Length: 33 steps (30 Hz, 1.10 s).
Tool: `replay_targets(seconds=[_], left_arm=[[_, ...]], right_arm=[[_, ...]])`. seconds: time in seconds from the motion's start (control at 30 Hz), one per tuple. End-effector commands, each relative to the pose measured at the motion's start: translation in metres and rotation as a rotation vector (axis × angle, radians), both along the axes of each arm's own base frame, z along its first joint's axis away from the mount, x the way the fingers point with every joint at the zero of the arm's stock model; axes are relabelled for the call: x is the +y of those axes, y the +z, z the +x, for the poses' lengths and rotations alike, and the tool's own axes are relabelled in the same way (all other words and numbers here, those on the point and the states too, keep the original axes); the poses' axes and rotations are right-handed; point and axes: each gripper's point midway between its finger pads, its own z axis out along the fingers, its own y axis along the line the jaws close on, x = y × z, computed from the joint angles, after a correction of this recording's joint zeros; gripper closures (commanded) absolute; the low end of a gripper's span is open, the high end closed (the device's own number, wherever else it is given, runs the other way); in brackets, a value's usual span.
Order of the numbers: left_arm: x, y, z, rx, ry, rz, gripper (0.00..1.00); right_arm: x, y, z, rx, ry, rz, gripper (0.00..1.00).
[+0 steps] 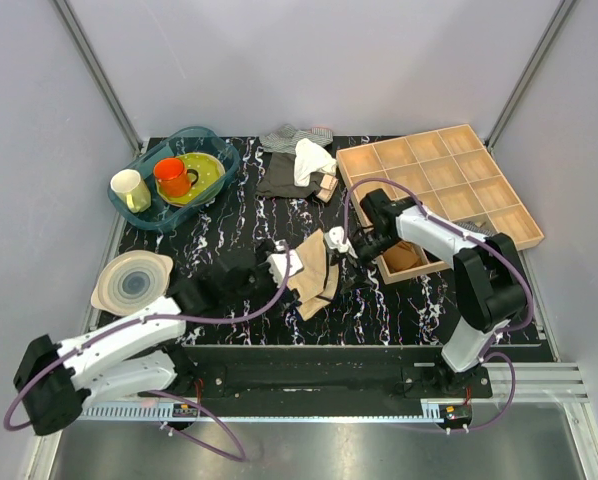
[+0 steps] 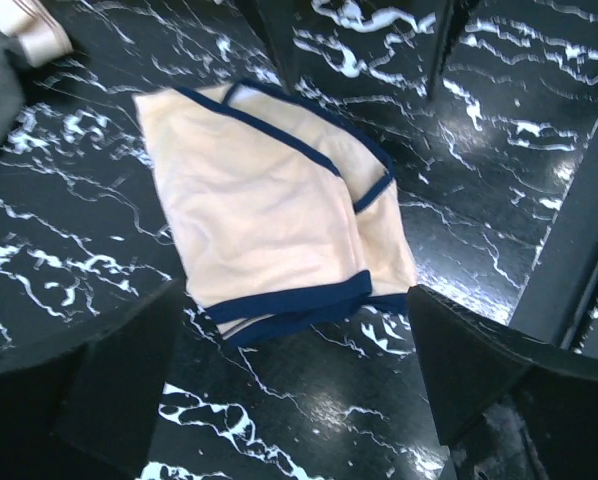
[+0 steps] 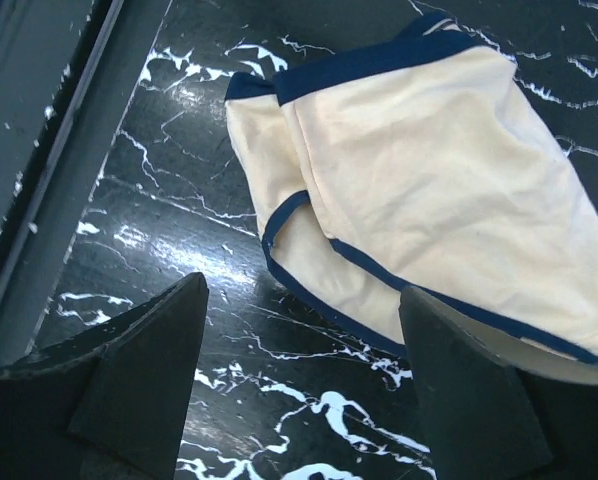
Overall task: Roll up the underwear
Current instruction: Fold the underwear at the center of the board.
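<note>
Hovering over folded underwear (image 2: 269, 200): left gripper (image 2: 294, 300) jaws wide, empty; right gripper (image 3: 304, 290) jaws wide, holding nothing, fabric beside finger

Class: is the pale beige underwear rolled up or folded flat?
Folded flat, not rolled: the pale beige dark-edged underwear lies in overlapping flat layers.

A fixed camera high over the near edge looks down across the whole table (image 1: 409, 300); both wrist cameras look down close, from opposite sides, sharing the underwear (image 2: 269, 200).
</note>
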Motion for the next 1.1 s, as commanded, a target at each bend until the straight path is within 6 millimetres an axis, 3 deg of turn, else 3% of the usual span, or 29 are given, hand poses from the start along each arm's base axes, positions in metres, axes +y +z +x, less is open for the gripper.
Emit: replay_targets(seconds=[0.0, 0.23, 0.5, 0.6, 0.83, 1.07], left_arm=[[0.002, 0.022, 0.016, -0.16, 0.023, -0.112, 0.01], [-0.002, 0.012, 0.009, -0.147, -0.05, -0.052, 0.09], [0.027, 0.042, 0.004, -0.296, -0.034, -0.029, 0.08], [0.029, 0.042, -0.002, -0.296, -0.054, -0.04, 0.06], [0.015, 0.042, -0.009, -0.233, -0.073, -0.12, 0.01], [0.021, 0.065, -0.005, -0.283, 0.007, -0.243, 0.01]], right_arm=[[0.012, 0.004, -0.007, -0.166, 0.195, 0.053, 0.14], [0.032, -0.036, -0.016, -0.26, 0.337, -0.067, 0.16], [0.035, -0.066, -0.02, -0.288, 0.359, -0.128, 0.23], [0.037, -0.074, -0.023, -0.298, 0.362, -0.148, 0.28], [0.037, -0.085, -0.023, -0.282, 0.332, -0.197, 0.46], [0.036, -0.08, -0.027, -0.189, 0.263, -0.237, 0.75]])
